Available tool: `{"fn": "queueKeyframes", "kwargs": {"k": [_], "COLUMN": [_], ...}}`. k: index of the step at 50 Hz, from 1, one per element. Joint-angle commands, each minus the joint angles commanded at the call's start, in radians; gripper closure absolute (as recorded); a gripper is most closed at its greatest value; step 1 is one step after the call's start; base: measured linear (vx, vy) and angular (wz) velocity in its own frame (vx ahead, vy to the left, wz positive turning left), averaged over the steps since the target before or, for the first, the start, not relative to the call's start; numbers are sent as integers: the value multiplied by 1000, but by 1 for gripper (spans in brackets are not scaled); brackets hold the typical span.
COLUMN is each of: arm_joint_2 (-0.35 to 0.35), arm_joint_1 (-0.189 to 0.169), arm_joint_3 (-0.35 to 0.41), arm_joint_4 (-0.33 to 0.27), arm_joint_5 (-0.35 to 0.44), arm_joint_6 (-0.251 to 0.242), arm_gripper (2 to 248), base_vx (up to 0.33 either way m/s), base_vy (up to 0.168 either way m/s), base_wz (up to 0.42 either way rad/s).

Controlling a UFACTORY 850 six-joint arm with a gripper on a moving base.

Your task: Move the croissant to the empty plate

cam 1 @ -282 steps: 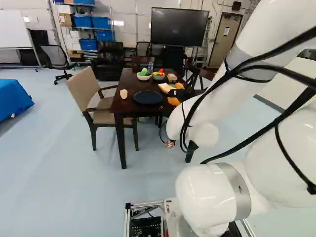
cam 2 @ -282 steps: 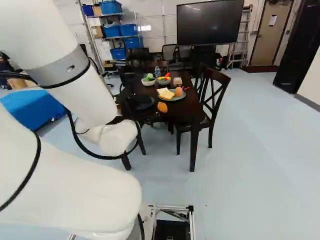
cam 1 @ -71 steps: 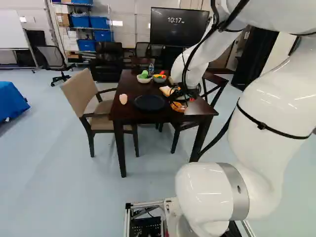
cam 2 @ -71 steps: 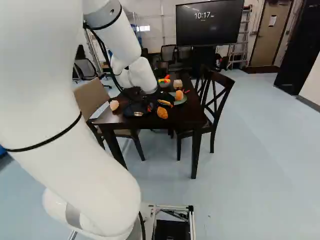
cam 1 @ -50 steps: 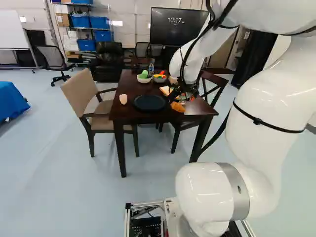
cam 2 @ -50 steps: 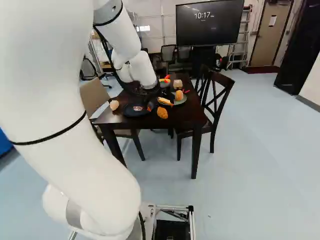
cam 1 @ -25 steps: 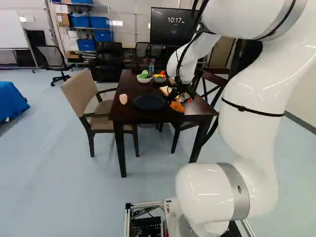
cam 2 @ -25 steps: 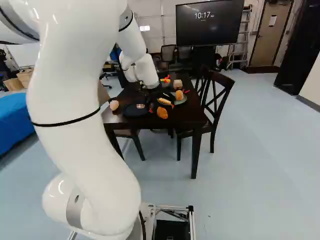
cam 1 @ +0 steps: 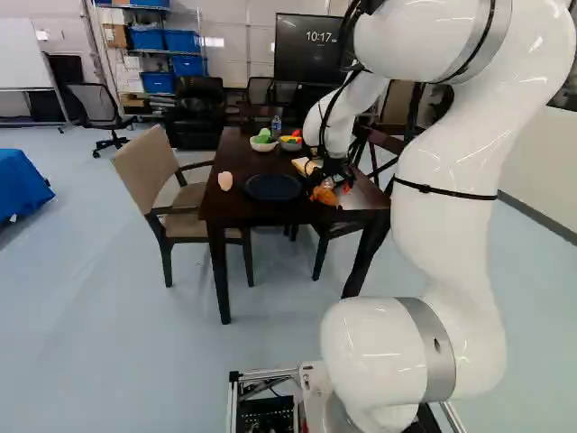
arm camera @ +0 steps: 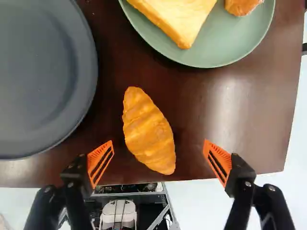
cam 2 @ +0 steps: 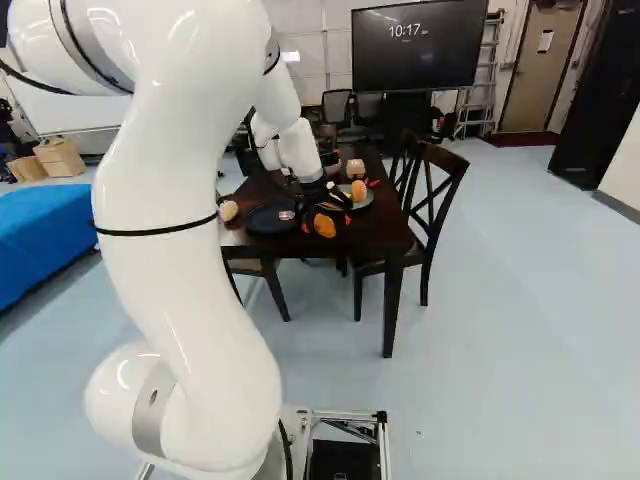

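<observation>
Croissant (arm camera: 148,132) is on the table (arm camera: 201,108), near its edge, in the gap between the dark plate (arm camera: 36,81) and the green plate (arm camera: 211,50), touching neither. Done so far: gripper (arm camera: 159,142) is lined up over it, I'd say. Fingers are spread wide, orange pads (arm camera: 100,162) on either side of the near end, nothing pinched, no contact visible. Left to do: lower if needed, close, lift, carry, set down, let go. Call it the approach stage: pick not made, place not started. Next move probably a small nudge ahead so the pads meet its thick middle, then squeeze. It lies a bit skewed to the fingers, so it could twist or slide on closing; a grip on the tapered near tip could slip. Carry should be short, the dark plate is just beside it. Containers: dark plate is bare in the left base view, so that's the target. Green plate is taken: bread slice (arm camera: 177,17) plus a round bun-like item (arm camera: 242,5), partly cut off in the wrist view. Farther back, the white bowl (cam 1: 263,147) has something green (cam 1: 262,138) in it, and the grey bowl (cam 1: 291,147) holds red and yellow pieces (cam 1: 289,139), too small to name.
</observation>
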Motion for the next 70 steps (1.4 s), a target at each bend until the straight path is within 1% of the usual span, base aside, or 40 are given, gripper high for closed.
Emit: {"fn": "queueKeyframes", "kwargs": {"k": [18, 47, 48, 52, 53, 58, 59, 63, 64, 68, 69, 70], "arm_joint_2": [-10, -10, -10, -10, -10, -10, -10, -10, -10, -10, -10, -10], "arm_joint_1": [8, 8, 8, 8, 8, 8, 8, 8, 8, 8, 8, 8], "arm_joint_3": [-13, -13, -13, -13, -13, -13, -13, -13, -13, -13, -13, -13], "arm_joint_4": [0, 0, 0, 0, 0, 0, 0, 0, 0, 0, 0, 0], "arm_joint_5": [9, 9, 9, 11, 12, 21, 24, 35, 38, 51, 53, 54], "arm_joint_6": [0, 0, 0, 0, 0, 0, 0, 0, 0, 0, 0, 0], "arm_gripper": [3, 3, 14, 14, 27, 27, 39, 39, 50, 50, 62, 62], "base_vx": [0, 0, 0, 0, 0, 0, 0, 0, 0, 0, 0, 0], "base_vy": [0, 0, 0, 0, 0, 0, 0, 0, 0, 0, 0, 0], "base_wz": [0, 0, 0, 0, 0, 0, 0, 0, 0, 0, 0, 0]}}
